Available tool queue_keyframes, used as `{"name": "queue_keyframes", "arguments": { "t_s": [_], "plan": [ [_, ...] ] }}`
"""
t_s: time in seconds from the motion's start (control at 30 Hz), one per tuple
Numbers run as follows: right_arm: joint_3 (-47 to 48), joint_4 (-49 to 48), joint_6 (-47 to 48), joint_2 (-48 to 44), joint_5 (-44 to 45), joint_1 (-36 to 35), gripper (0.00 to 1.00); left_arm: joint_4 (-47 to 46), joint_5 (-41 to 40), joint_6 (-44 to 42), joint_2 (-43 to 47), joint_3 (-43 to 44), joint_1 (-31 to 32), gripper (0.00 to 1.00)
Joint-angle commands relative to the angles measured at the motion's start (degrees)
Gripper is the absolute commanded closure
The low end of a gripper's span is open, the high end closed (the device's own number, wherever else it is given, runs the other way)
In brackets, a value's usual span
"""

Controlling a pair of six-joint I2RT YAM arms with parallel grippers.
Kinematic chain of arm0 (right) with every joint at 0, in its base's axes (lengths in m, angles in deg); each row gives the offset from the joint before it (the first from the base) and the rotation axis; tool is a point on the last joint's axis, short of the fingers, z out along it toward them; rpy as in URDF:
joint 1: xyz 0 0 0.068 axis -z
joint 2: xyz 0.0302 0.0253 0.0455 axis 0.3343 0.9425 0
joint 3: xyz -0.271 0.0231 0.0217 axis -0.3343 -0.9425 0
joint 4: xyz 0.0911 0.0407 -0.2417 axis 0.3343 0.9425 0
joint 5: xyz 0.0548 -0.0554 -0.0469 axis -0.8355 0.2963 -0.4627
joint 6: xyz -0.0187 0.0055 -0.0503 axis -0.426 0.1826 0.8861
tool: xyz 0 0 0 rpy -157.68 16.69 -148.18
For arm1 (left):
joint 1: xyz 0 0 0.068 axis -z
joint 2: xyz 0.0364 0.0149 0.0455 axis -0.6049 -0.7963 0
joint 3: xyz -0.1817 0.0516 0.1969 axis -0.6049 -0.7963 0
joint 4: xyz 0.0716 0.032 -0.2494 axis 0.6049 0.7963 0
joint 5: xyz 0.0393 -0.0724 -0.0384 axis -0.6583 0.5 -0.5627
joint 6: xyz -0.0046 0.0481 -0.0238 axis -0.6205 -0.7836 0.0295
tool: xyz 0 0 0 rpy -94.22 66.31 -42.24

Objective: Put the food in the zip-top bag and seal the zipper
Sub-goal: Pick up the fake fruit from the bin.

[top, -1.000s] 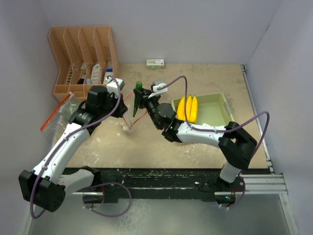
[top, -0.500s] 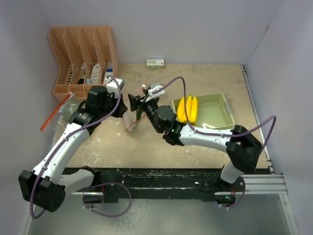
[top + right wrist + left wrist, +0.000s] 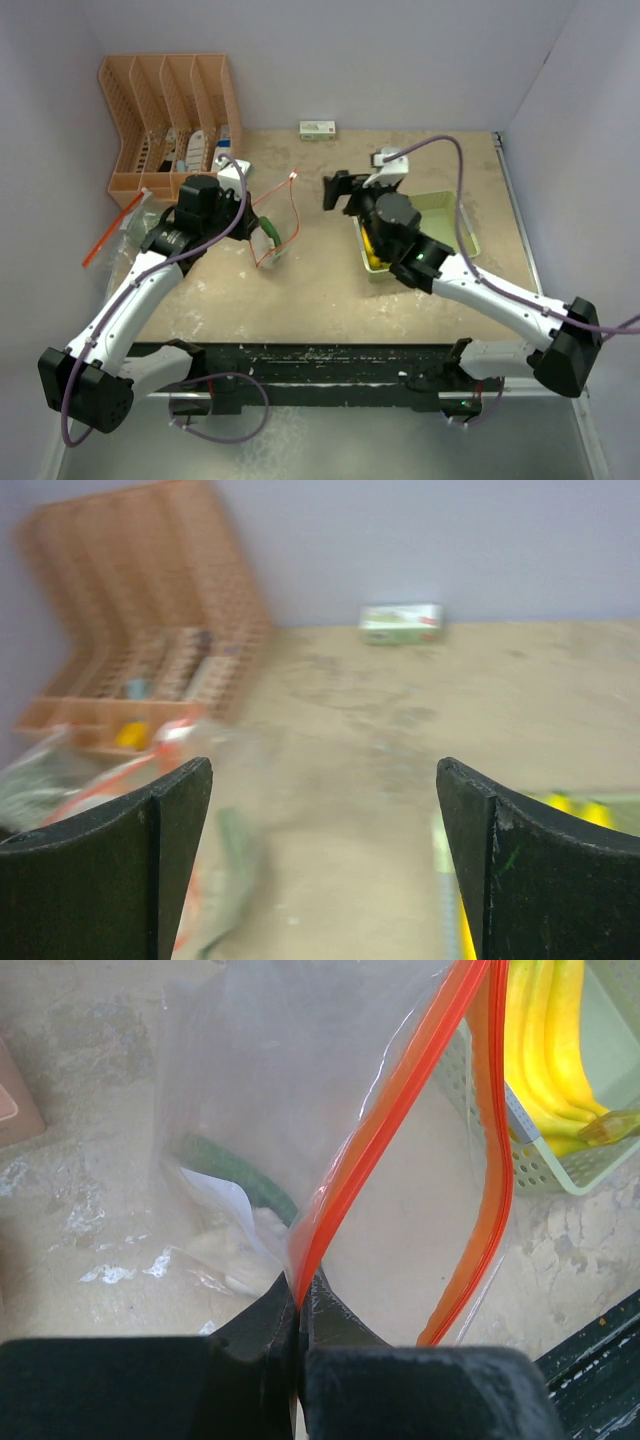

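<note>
The zip-top bag (image 3: pixel 275 238) is clear with a red zipper rim (image 3: pixel 400 1110) and hangs open at the table's middle left. My left gripper (image 3: pixel 298 1305) is shut on that rim at its near corner. Inside the bag lie a green piece of food (image 3: pixel 240 1175) and a pale white piece (image 3: pixel 245 1250). My right gripper (image 3: pixel 338 192) hovers open and holds nothing, between the bag and the pale green tray (image 3: pixel 448 203). The yellow bananas (image 3: pixel 545 1050) lie in the tray (image 3: pixel 560 1165). In the top view my right arm hides most of them.
An orange slotted rack (image 3: pixel 170 110) stands at the back left, with a small white and green box (image 3: pixel 317 129) by the back wall. Crumpled clear plastic with a red strip (image 3: pixel 115 235) lies at the left edge. Walls close in the table on three sides.
My right gripper opened and let go of the green piece, which now lies in the bag. It then swung right, away from the bag toward the tray. The left gripper kept its hold.
</note>
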Motion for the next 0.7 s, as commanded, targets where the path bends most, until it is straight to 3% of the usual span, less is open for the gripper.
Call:
{"name": "queue_keyframes", "arguments": {
  "t_s": [0.0,0.27,0.43,0.57,0.67],
  "plan": [
    [-0.58,19.13,-10.21,-5.13,0.53,11.15,0.03,-2.57,0.04,-0.56,1.36,0.43,-0.23,1.00],
    [-5.87,23.10,-12.71,-3.98,-23.68,32.75,0.01,-2.83,0.53,-0.58,1.68,0.16,-0.23,1.00],
    [-7.34,21.51,-15.32,4.32,-35.56,38.94,0.10,-3.00,0.57,-0.59,1.68,0.11,-0.23,1.00],
    [-10.78,15.42,-18.24,9.68,-44.72,43.88,0.11,-2.92,0.57,-0.99,1.89,-0.12,-0.23,1.00],
    [-11.28,12.76,-18.30,12.64,-46.33,44.24,0.11,-2.60,0.34,-1.42,1.86,-0.08,-0.19,1.00]
  ]
}}
